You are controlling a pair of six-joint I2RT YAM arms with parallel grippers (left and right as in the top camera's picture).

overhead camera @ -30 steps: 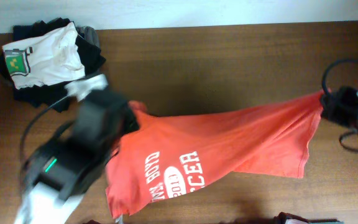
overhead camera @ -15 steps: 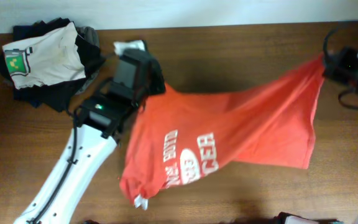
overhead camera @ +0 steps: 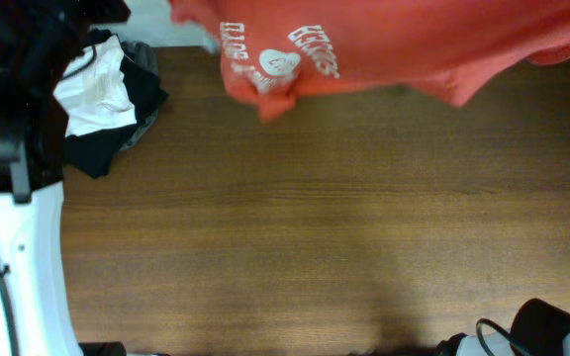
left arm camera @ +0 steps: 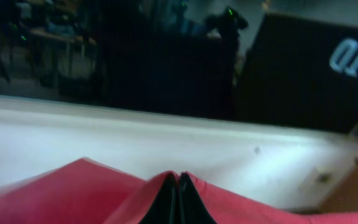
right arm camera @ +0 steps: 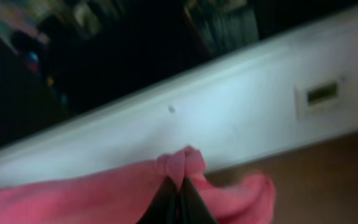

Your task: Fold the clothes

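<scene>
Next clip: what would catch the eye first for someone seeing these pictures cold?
The red T-shirt dominates: it hangs stretched across the top of the overhead view, white lettering showing, held up above the table. The wrist views show why: the left pincer and the right pincer are each shut on a pinch of its cloth. At far left sits a pile of dark and white garments.

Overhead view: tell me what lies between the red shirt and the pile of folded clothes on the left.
Only a bare stretch of wooden table separates the red shirt from the pile of folded clothes, as the overhead view shows.
</scene>
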